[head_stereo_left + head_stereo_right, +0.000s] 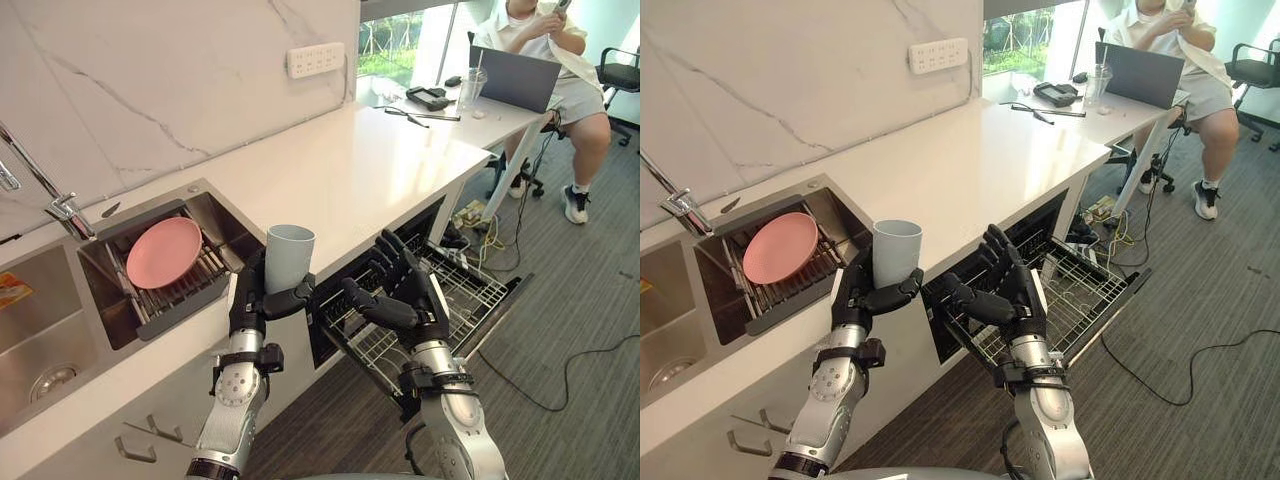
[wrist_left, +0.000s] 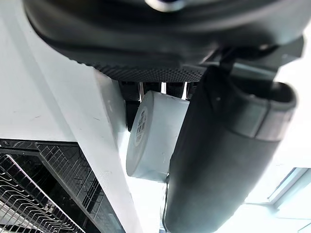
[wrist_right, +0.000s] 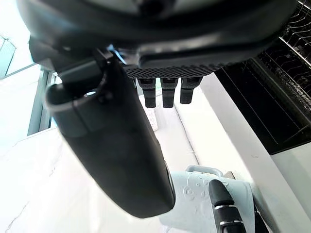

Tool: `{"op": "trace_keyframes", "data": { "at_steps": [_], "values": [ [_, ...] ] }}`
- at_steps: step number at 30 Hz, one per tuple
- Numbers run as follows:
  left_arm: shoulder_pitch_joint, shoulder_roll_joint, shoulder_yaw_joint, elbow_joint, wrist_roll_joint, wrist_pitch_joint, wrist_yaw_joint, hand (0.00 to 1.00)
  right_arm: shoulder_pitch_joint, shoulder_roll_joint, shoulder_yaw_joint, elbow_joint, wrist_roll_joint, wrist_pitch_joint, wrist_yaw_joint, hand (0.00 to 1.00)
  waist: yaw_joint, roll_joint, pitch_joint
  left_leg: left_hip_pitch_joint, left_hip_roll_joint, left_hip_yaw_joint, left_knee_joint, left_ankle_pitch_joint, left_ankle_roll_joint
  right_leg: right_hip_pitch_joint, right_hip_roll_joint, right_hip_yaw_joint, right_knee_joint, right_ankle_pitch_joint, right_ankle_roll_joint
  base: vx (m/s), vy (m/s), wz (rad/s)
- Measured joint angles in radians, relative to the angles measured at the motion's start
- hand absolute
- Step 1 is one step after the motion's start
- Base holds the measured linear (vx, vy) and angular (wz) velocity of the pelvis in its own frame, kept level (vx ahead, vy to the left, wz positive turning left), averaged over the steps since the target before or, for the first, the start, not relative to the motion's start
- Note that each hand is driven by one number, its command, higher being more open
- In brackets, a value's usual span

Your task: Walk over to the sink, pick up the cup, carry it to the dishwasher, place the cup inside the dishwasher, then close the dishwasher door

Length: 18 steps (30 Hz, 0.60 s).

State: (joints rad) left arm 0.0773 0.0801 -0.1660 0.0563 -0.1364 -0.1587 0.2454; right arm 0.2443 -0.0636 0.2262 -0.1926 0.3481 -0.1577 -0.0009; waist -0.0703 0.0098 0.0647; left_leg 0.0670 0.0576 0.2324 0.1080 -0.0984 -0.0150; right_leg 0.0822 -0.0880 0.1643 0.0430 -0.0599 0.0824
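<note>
Left eye view: cup (image 1: pixel 289 256) is clamped upright in the left hand (image 1: pixel 248 297). Right hand (image 1: pixel 410 296) is held empty, fingers apart, above dishwasher rack (image 1: pixel 468 287).

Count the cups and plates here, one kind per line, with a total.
Cups: 2, the pale cup in the left hand and the clear cup beside the laptop.
Plates: 1, the pink plate on the rack.
Total: 3

pale blue cup (image 1: pixel 289 257) upright, beside open dishwasher (image 1: pixel 420 300).
</note>
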Motion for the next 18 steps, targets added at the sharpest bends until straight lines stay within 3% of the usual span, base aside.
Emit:
{"op": "trace_keyframes", "data": {
  "at_steps": [9,18],
  "values": [
    [-0.035,-0.002,-0.047,0.025,0.019,0.000,-0.002,0.30,-0.010,-0.005,0.030,0.000,0.023,0.000,0.002,0.90,0.000,0.000,-0.006,-0.003,-0.011,-0.005,-0.020,0.015,0.005,0.000,-0.010,-0.005,-0.017,0.009,0.007,0.00,-0.001,0.01],
    [-0.062,-0.011,-0.178,0.024,0.019,0.000,-0.005,0.30,-0.041,-0.003,0.067,0.030,0.034,0.000,-0.006,0.90,-0.002,-0.001,-0.031,-0.002,-0.027,-0.029,-0.056,0.044,0.011,0.001,-0.022,-0.029,-0.024,0.012,0.012,-0.02,-0.011,0.09]
  ]
}}
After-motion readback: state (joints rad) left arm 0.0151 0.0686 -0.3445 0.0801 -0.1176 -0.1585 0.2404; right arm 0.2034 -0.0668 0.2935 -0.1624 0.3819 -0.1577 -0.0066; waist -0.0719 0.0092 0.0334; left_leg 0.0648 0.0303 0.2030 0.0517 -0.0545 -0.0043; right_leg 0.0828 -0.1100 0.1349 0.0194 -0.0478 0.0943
